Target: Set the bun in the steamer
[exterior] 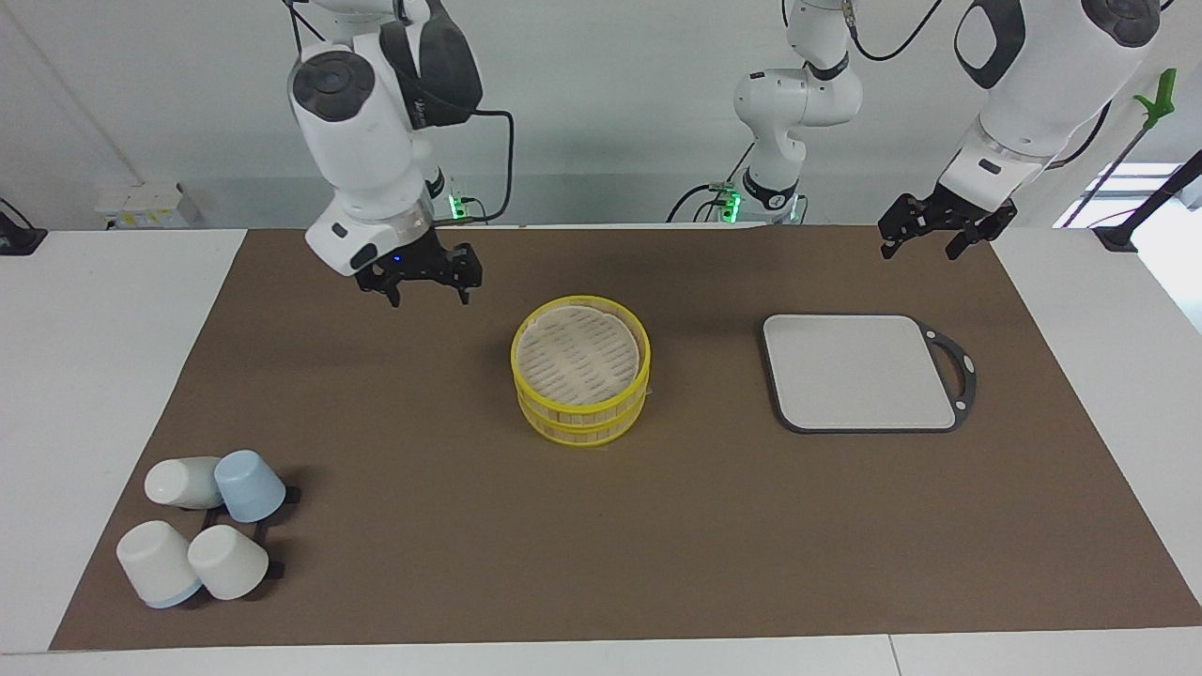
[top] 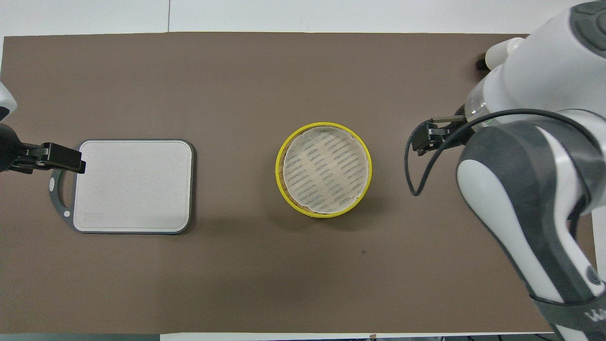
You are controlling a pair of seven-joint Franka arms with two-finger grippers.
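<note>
The steamer [exterior: 581, 371] stands mid-table, two yellow-rimmed tiers with no lid on and a pale perforated paper liner inside the top; it also shows in the overhead view [top: 324, 169]. No bun shows in either view. My right gripper [exterior: 429, 293] hangs open and empty in the air over the mat, toward the right arm's end from the steamer, and shows in the overhead view [top: 419, 139]. My left gripper [exterior: 922, 246] hangs open and empty over the mat beside the grey board's handle, and shows in the overhead view [top: 75, 163].
A flat grey board [exterior: 859, 371] with a black handle lies bare toward the left arm's end, also in the overhead view [top: 132, 184]. Several upturned white and pale blue cups [exterior: 202, 526] cluster on a black rack, farther from the robots at the right arm's end.
</note>
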